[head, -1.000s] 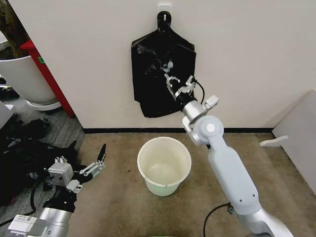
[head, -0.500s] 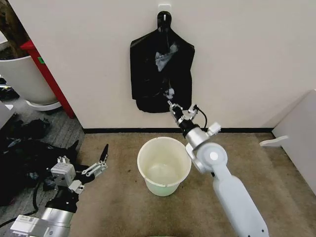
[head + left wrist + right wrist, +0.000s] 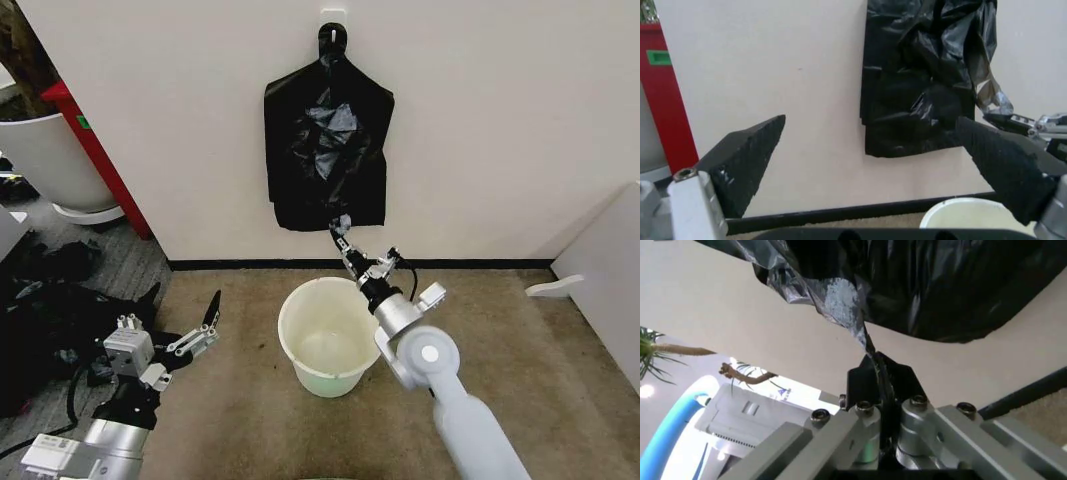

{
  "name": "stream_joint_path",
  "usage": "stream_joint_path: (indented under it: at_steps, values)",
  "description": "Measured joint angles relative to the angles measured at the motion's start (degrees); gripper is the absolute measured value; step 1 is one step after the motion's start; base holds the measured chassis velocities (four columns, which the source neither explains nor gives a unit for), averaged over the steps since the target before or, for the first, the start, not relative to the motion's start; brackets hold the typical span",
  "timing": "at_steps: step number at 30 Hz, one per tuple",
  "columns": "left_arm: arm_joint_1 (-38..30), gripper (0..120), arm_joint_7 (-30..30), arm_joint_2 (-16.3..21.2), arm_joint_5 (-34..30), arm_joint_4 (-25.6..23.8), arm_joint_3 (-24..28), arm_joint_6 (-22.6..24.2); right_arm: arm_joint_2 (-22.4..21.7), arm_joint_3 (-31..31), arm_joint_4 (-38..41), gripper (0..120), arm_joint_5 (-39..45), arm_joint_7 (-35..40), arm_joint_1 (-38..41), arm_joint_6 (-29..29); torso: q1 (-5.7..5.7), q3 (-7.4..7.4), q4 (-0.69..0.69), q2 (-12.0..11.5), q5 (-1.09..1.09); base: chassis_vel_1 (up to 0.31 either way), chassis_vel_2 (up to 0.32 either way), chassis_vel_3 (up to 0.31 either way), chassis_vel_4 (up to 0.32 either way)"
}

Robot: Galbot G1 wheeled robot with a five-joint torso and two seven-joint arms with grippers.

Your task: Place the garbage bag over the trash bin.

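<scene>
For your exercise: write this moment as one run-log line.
right gripper: shut on garbage bag, above trash bin | bag: hanging on wall hook | left gripper: open, idle, low left

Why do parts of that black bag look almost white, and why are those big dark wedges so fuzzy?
Head view: light glares off the garbage bag, giving pale patches. Right wrist view: the same sheen where the right gripper pinches it. Left wrist view: the left gripper fingers sit close, so they blur.

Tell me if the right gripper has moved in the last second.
Yes. The right gripper, jaws shut on a strand of the garbage bag, has come down from the bag's middle to below its bottom edge, near the trash bin rim.
</scene>
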Motion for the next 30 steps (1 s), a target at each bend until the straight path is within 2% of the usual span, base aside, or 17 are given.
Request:
stream_joint_path:
  at_steps: [20, 30]
  values:
    - [-0.90, 100, 0.85, 0.78, -0.09, 0.00, 0.19, 0.08, 1.62, -1.01, 1.56, 0, -6.64, -2.58, -7.21, 0.87, 0.00, 0.00, 0.00, 0.00, 0.00, 0.000, 0.000, 0.000, 0.000]
    - [-2.86, 100, 0.86, 5.54, -1.14, 0.00, 0.42, 0.76, 2.04, -1.96, 1.87, 0, -11.32, -3.74, -9.91, 1.69, 0.00, 0.00, 0.00, 0.00, 0.00, 0.000, 0.000, 0.000, 0.000]
